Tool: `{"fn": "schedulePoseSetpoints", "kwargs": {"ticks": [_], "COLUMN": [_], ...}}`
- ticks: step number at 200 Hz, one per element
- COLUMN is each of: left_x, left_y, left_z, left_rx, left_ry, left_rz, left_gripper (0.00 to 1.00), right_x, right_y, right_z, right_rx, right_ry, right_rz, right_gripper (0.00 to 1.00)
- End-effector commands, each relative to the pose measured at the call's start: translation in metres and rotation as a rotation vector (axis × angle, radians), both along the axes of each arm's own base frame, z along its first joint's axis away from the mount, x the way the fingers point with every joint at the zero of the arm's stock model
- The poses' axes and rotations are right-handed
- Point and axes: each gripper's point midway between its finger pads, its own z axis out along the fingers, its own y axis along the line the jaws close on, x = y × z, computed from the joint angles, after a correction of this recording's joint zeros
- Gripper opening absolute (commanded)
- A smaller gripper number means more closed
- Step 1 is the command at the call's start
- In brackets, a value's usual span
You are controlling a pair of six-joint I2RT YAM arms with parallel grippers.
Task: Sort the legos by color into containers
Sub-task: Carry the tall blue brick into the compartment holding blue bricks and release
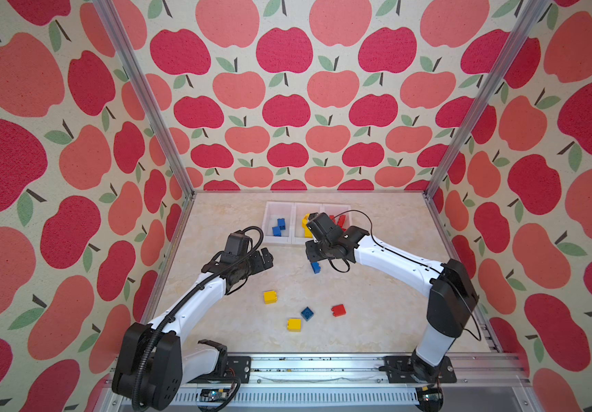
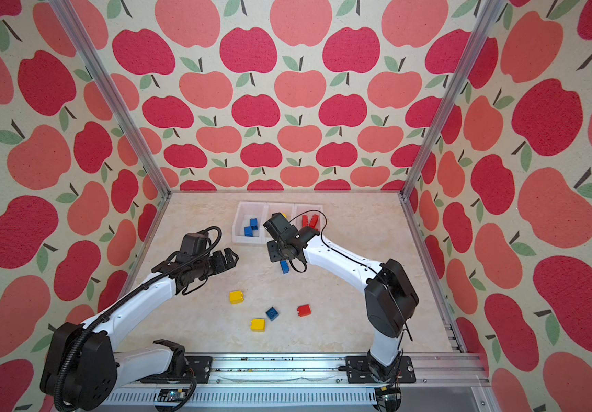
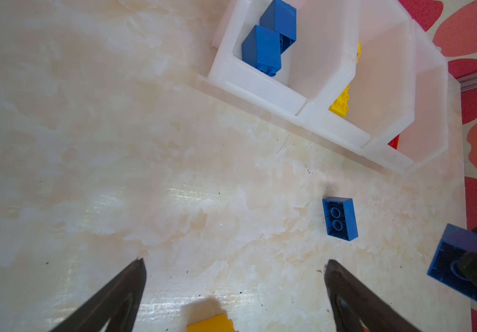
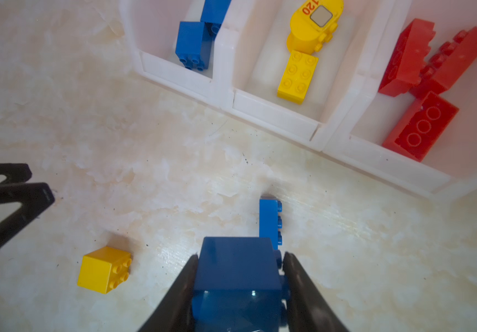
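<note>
My right jaws stand partly closed on a blue brick (image 4: 237, 281), pinching its studded top and hollow underside, with studs poking out past one finger (image 4: 303, 287). The left wrist view shows its hollow underside, so it hangs off the worktop (image 4: 145, 143). Just ahead of these jaws a second blue brick (image 4: 270, 221) lies on its side on the worktop, studs pointing sideways. Farther ahead sit the bins (image 4: 274, 115), three white, translucent, open-topped boxes joined in a row. The end bin toward my left jaws holds two blue blocks (image 4: 192, 44), tipped over and touching. The middle one holds a rounded yellow piece (image 4: 313, 24) with a grey square and red digits, touching a six-stud yellow brick (image 4: 297, 76). The other end bin holds three long red bricks (image 4: 421, 126), one of them underside up. My left jaws are spread wide and hold nothing. A yellow cube (image 3: 211, 323) lies on the worktop beneath them, between their two fingers. Behind both jaws, toward my bases, three more lie apart: a loose blue brick (image 1: 307, 313), a loose red brick (image 1: 338, 310) and a loose yellow brick (image 1: 294, 325).
</note>
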Motion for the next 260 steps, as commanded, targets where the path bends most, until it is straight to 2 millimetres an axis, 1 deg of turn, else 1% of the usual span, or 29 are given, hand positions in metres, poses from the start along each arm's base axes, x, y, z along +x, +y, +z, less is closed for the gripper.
{"fn": "schedulePoseSetpoints", "kwargs": {"ticks": [1,27,59,86,127,147,176,207,234,260], "left_x": [-0.005,-0.008,-0.008,-0.009,-0.008,-0.007,-0.007,-0.007,-0.007,-0.007], "left_y": [0.003,0.005,0.007,0.007,0.009,0.009,0.009,0.009,0.009,0.01], "left_z": [-0.002,-0.004,-0.005,-0.006,-0.009,-0.01,-0.011,-0.014,-0.014,-0.014], "left_rx": [-0.013,-0.015,-0.015,-0.012,-0.011,-0.011,-0.012,-0.013,-0.016,-0.012], "left_ry": [0.002,0.005,0.007,0.01,0.016,0.017,0.019,0.024,0.025,0.024], "left_rz": [0.016,0.023,0.03,0.031,0.035,0.036,0.036,0.036,0.035,0.036], "left_gripper": [0.99,0.99,0.99,0.99,0.99,0.99,0.99,0.99,0.99,0.99], "right_x": [0.02,0.039,0.06,0.078,0.104,0.114,0.128,0.145,0.154,0.165], "right_y": [0.019,0.037,0.058,0.071,0.088,0.099,0.11,0.117,0.124,0.128], "right_z": [0.015,0.024,0.028,0.027,0.02,0.023,0.016,0.003,-0.008,-0.013], "right_rx": [0.029,0.07,0.12,0.147,0.194,0.222,0.226,0.229,0.224,0.216], "right_ry": [-0.067,-0.105,-0.136,-0.159,-0.171,-0.19,-0.22,-0.225,-0.23,-0.24], "right_rz": [0.055,0.082,0.113,0.132,0.153,0.173,0.198,0.196,0.202,0.199], "right_gripper": [0.33,0.33,0.33,0.33,0.33,0.33,0.33,0.33,0.33,0.33]}}
